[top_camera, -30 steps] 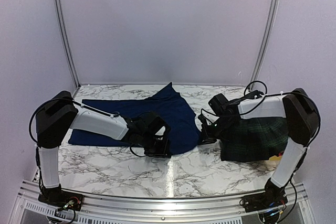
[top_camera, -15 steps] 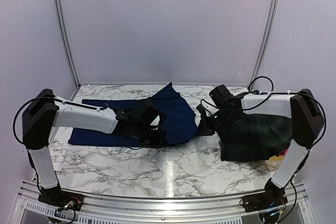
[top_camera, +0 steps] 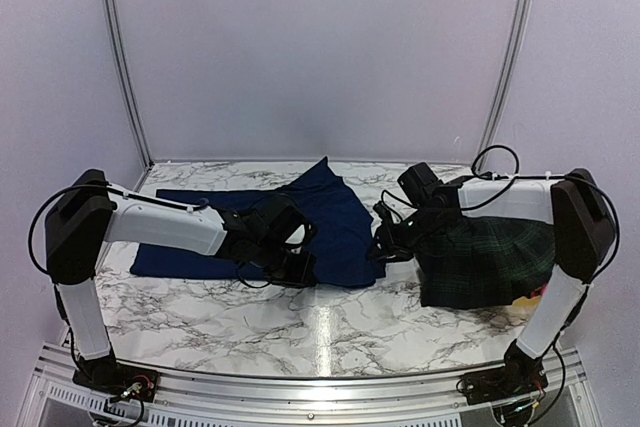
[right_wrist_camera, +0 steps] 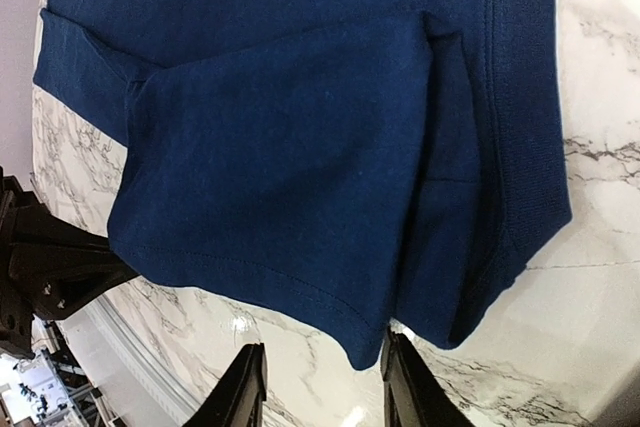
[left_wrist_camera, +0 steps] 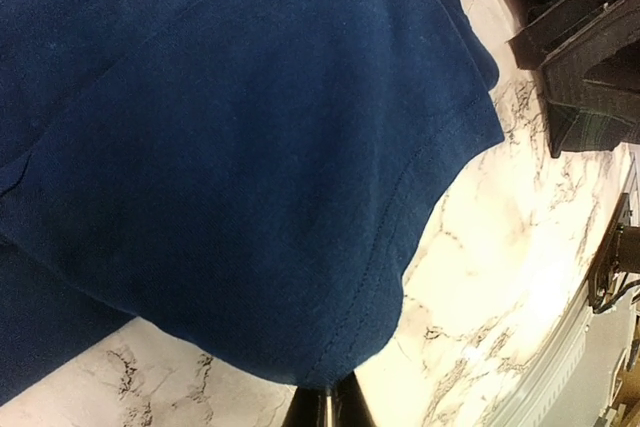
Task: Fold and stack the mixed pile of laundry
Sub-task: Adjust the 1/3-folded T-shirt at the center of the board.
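Note:
The navy-blue cloth (top_camera: pixel 340 227) lies spread across the left and middle of the marble table (top_camera: pixel 330 332), with a folded flap on its right part. My left gripper (top_camera: pixel 303 267) sits at its near edge, shut on the hem (left_wrist_camera: pixel 327 409). My right gripper (top_camera: pixel 383 245) is at the cloth's right edge, open; the near right corner of the cloth (right_wrist_camera: pixel 300 127) lies between its spread fingers (right_wrist_camera: pixel 325 387). The green-and-navy plaid garment (top_camera: pixel 490 259) lies at the right under the right arm. The red-and-black piece is hidden.
A sliver of pink and yellow (top_camera: pixel 538 295) peeks out under the plaid's near right corner. The enclosure's back wall and side posts (top_camera: pixel 120 67) bound the table. The metal rail (top_camera: pixel 320 392) runs along the near edge.
Both grippers have moved back from the near edge. The navy cloth's near right edge has moved back with them.

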Controlling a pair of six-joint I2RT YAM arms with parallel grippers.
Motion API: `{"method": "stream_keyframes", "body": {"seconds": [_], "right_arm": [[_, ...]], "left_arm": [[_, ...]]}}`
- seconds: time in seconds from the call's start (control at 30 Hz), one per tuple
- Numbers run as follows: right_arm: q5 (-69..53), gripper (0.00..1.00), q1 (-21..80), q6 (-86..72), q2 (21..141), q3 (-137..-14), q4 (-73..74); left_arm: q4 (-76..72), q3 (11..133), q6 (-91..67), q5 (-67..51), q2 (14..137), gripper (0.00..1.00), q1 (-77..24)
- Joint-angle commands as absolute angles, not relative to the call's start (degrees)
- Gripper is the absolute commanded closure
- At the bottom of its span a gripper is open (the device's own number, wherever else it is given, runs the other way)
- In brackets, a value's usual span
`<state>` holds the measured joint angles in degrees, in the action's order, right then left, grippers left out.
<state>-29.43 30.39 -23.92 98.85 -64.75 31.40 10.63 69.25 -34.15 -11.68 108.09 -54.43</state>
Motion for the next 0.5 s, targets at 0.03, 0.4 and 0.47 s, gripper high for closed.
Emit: {"method": "stream_keyframes", "body": {"seconds": [0.03, 0.4, 0.47], "right_arm": [[-28.66, 0.63, 31.28, -23.31, 100.62, -63.16, 33.69], [-30.06, 0.66, 33.97, -24.91, 102.57, -62.01, 30.66], [-30.07, 0.71, 34.14, -25.19, 103.25, -62.25, 29.97]], "left_arm": [[12.13, 69.87, -33.03, -12.67, 109.67, 1.00, -54.37], [12.04, 69.96, -33.13, -12.83, 110.30, 1.00, -54.32], [12.04, 69.89, -32.98, -12.95, 110.10, 1.00, -54.32]]}}
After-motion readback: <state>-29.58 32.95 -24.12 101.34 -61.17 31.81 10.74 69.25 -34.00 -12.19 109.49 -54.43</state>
